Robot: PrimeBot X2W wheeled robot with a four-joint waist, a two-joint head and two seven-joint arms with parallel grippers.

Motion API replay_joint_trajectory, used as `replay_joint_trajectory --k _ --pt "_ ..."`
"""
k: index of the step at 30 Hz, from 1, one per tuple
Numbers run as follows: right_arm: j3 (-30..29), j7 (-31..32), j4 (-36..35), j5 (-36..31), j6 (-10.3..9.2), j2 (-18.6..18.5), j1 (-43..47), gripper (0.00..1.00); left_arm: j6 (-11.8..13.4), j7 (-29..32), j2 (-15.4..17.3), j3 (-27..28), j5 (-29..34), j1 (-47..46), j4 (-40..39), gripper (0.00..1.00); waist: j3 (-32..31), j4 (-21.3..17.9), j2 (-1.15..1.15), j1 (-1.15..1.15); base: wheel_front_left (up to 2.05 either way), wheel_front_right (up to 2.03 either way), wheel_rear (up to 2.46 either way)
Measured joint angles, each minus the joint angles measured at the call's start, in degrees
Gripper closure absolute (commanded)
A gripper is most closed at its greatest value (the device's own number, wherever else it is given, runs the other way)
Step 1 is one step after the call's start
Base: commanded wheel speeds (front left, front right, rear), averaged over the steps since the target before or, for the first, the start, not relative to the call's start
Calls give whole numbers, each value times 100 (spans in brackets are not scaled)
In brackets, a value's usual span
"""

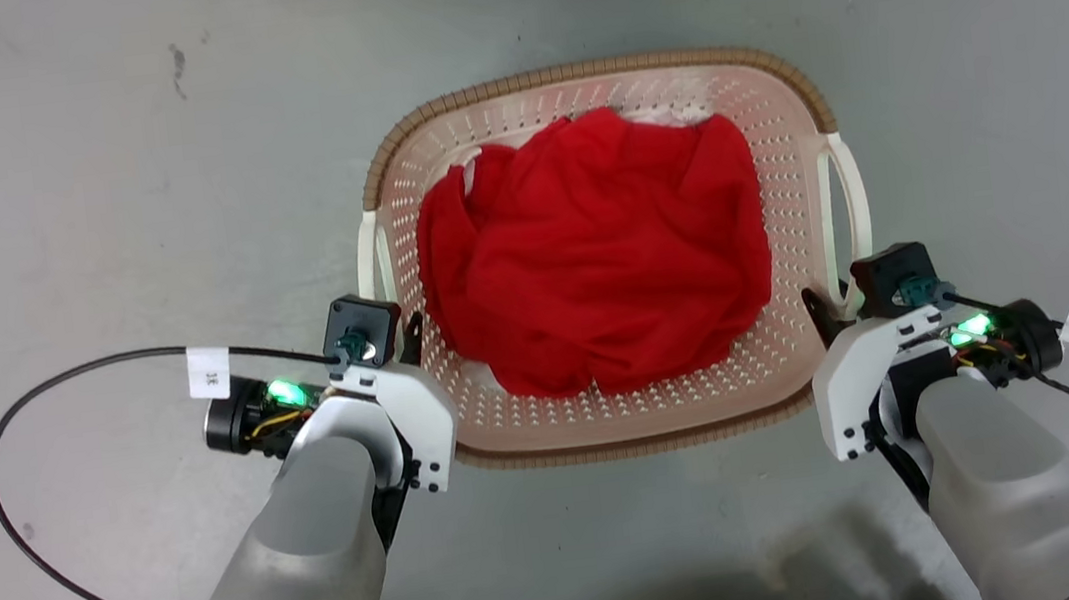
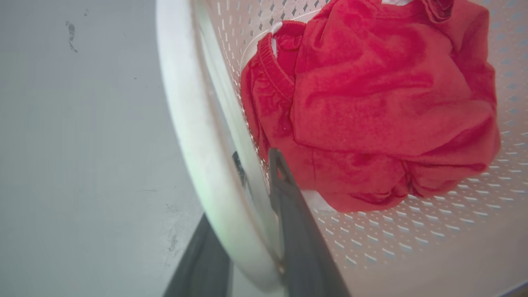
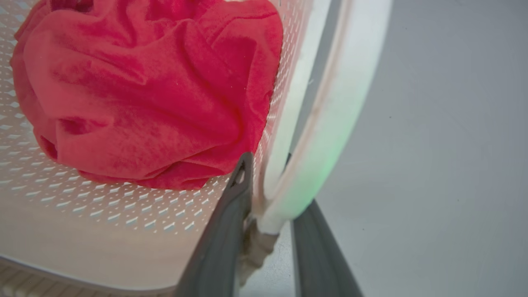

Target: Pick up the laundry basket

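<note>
Evenness is what this lift asks of you, I think, because the whole load hangs from two thin loops. At the lower left of the head view, the left gripper point(image 1: 403, 340) stands at the near end of the left handle point(image 1: 368, 249). In the left wrist view one of its fingers point(image 2: 297, 231) is inside the perforated wall and the other is outside, and they seem to pinch the white loop with no gap. In the centre of the frame the laundry basket point(image 1: 783, 141) appears to rest on the grey floor point(image 1: 79, 191), between the two arms. At the lower right, the right gripper point(image 1: 829, 299) straddles the near end of the right handle point(image 1: 853, 193) in the same way. But in the right wrist view a thin strip of floor shows between the outer finger point(image 3: 321, 255) and the loop, so I cannot tell if this grip is closed firmly.

My advice: make sure the right side holds before you raise anything. Then bring both arms straight up, together and at the same speed. Both grips are at the near ends of the handles, so the far side will probably dip; go slowly.

The count:
- one basket
- two white handles
- one red garment point(image 1: 595, 253) bunched inside, with a little white cloth under it that I cannot identify
- two grippers, with two fingers on each
- two black cables point(image 1: 50, 379), with a white tag point(image 1: 209, 372) on each
</note>
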Motion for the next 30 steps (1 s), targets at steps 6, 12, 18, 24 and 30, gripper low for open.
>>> replay_joint_trajectory --k 6,12,18,24,30 --pt "205 107 92 171 0 2 107 100 0 0 -8 -19 -175 198 92 100 -414 6 0 0 0 0 0" --pt "527 323 146 460 0 9 403 100 -43 9 -12 -114 -369 548 289 100 -964 3 0 0 0 0 0" --pt "983 514 169 860 0 9 754 100 -86 188 -10 -290 -492 934 386 100 -1626 4 0 -1 0 0 0" --pt "1429 667 151 1270 0 5 1107 100 -105 348 -10 -318 -746 1332 423 100 -2322 -14 0 -1 0 0 0" --pt "1833 895 156 1582 0 3 1497 100 -134 598 -10 -460 -915 1732 446 100 -3017 -22 0 -2 0 0 0"
